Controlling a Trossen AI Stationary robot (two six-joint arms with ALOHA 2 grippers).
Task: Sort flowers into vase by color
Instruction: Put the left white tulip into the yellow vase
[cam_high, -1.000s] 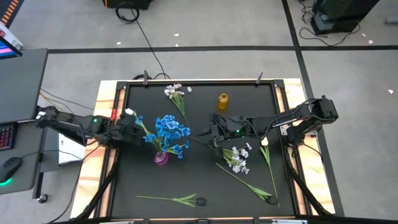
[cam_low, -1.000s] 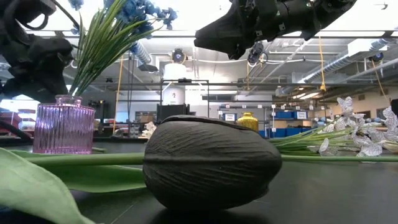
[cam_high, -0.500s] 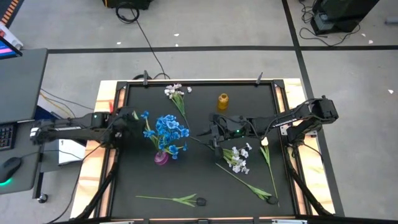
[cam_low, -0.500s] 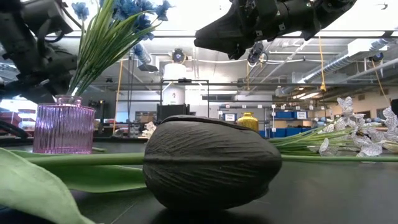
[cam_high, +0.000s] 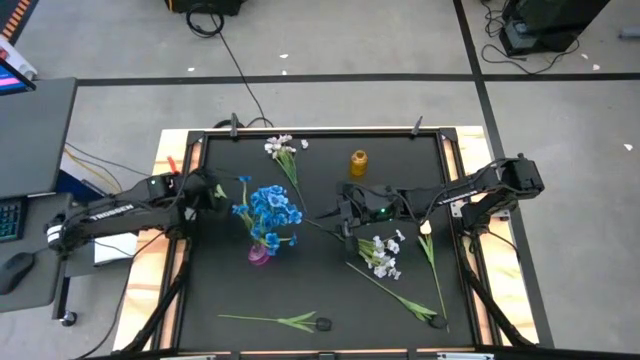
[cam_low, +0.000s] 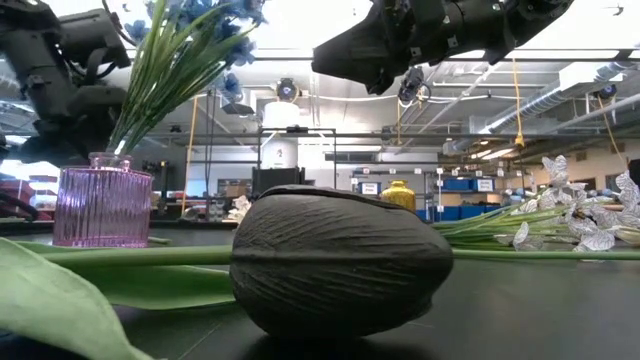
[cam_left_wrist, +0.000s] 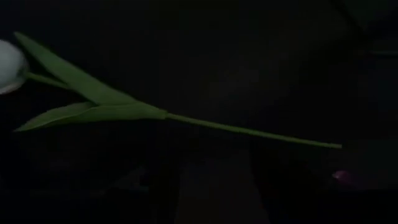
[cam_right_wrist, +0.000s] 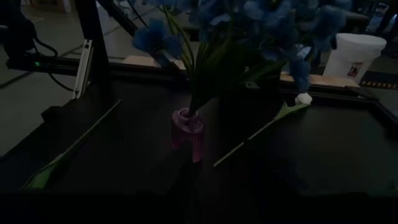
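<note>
Both claws' fingers are too dark to judge; left claw (cam_high: 208, 190) hovers near the tabletop's (cam_high: 220, 290) left edge, beside blue flowers (cam_high: 268, 208) in the vase (cam_high: 259, 253).

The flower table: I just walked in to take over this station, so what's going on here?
A two-arm robot is sorting artificial flowers by colour. The blue flowers stand in the pink vase. The left gripper is over the mat's left side, and its camera looks at a white tulip lying flat there. The right gripper hovers mid-table. The white sprays lie on the mat, and the yellow vase holds no flowers.
</note>
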